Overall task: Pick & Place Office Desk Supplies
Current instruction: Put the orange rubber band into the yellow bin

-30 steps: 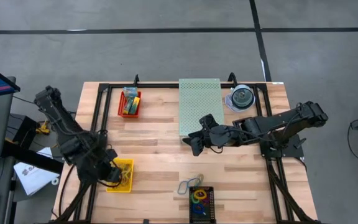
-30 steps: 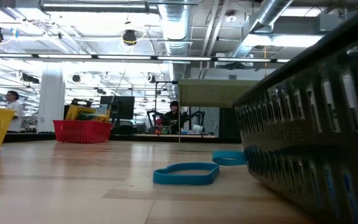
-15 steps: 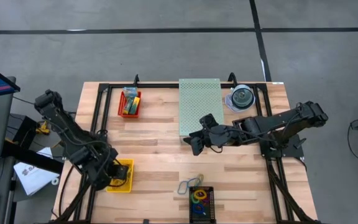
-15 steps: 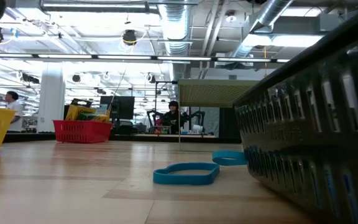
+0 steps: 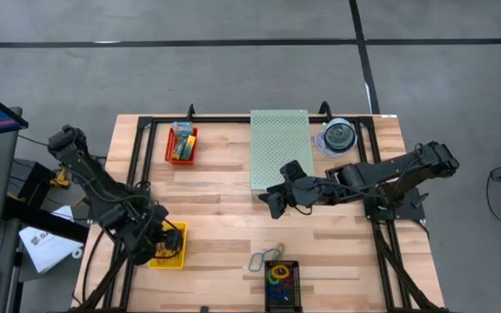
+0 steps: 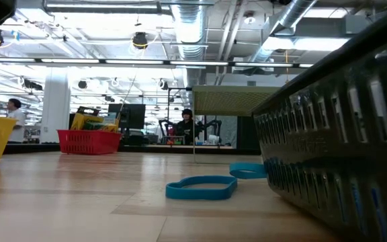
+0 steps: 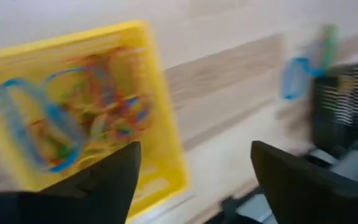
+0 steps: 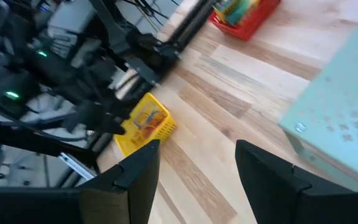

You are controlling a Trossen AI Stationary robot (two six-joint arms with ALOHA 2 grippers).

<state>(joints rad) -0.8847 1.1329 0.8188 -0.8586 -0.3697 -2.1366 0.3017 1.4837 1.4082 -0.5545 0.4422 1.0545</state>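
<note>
A yellow basket (image 5: 170,245) near the table's left front holds several coloured rubber bands (image 7: 73,124). My left gripper (image 5: 153,240) hovers open just above it (image 7: 191,186), nothing between its fingers. More bands fill a black basket (image 5: 281,283) at the front edge. Loose blue bands (image 5: 262,259) lie flat on the wood beside it (image 6: 201,188). Crayon boxes (image 5: 181,143) sit in a red basket (image 5: 181,146) at the far left. My right gripper (image 5: 272,202) hangs open over the table's middle (image 8: 194,174), holding nothing.
A large pale green perforated box (image 5: 278,148) lies at the far middle, right beside my right gripper. A clear round disc case (image 5: 337,136) sits at the far right. Bare wood stretches between the yellow basket and the black basket.
My left gripper has sunk a little toward the yellow basket and tipped further downward. My right arm has kept still.
</note>
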